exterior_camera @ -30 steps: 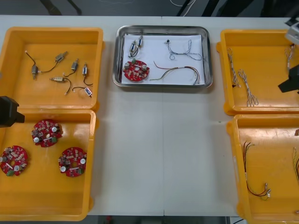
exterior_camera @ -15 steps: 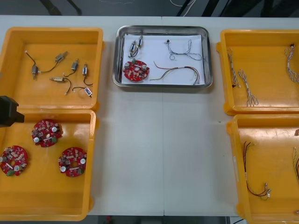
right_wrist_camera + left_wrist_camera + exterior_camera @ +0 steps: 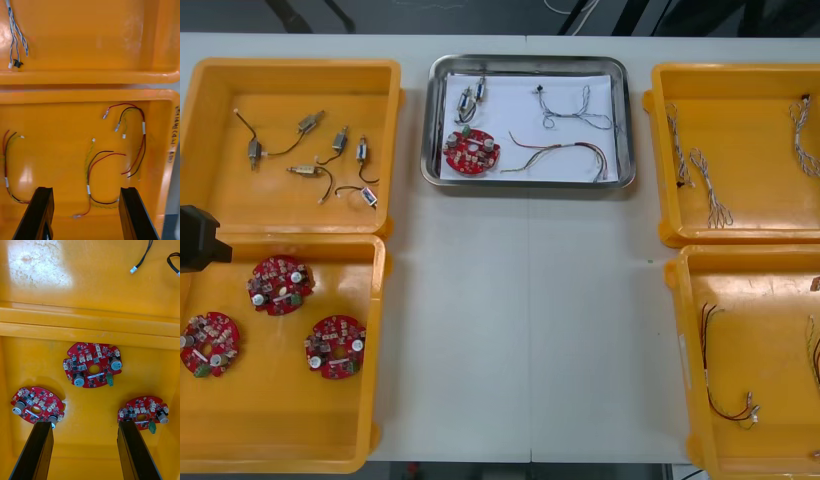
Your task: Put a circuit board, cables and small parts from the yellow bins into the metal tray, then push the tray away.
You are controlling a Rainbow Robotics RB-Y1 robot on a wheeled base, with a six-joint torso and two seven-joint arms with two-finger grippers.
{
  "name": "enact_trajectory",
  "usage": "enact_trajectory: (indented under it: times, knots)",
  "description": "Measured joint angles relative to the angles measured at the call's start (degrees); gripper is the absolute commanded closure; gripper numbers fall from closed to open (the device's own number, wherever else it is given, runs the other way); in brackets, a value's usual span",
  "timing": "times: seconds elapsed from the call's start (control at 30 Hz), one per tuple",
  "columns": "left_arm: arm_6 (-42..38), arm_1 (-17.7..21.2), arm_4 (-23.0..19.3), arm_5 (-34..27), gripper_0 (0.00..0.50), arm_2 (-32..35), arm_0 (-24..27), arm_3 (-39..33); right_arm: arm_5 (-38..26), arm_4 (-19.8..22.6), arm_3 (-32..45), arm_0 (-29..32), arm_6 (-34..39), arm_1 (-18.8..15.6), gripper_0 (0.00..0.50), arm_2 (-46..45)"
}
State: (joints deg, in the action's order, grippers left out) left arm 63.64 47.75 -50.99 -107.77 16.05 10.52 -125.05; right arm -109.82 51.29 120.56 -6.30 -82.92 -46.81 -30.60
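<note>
Table (image 3: 530,330); left fingers (image 3: 35,452) apart over boards (image 3: 93,365)

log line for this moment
left gripper: open above circuit board bin | right gripper: open above cable bin | metal tray: holds circuit board, cables, small metal part

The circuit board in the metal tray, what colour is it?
The circuit board is red; front view shows it best.

A light, flat table (image 3: 520,330) is seen from above. Set directly on it are a far-left yellow plastic bin (image 3: 290,66), a near-left yellow bin (image 3: 376,340), a far-right yellow bin (image 3: 658,150) and a near-right yellow bin (image 3: 682,350). Between the far bins is set a shiny rectangular metal tray (image 3: 527,60), apparently lined white.
</note>
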Motion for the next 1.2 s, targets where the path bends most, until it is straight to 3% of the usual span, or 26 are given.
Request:
enact_trajectory:
  times: [0.2,0.43,1.2]
  knots:
    - [0.0,0.0,0.0,0.0,0.0,0.0,0.0,0.0,0.0,-2.5,4.6,0.4,2.0,3.5,0.0,1.0]
    - [0.0,0.0,0.0,0.0,0.0,0.0,0.0,0.0,0.0,-2.7,7.4,1.8,2.0,5.4,0.0,2.3]
    - [0.0,0.0,0.0,0.0,0.0,0.0,0.0,0.0,0.0,-3.2,8.2,3.8,2.0,5.6,0.0,2.3]
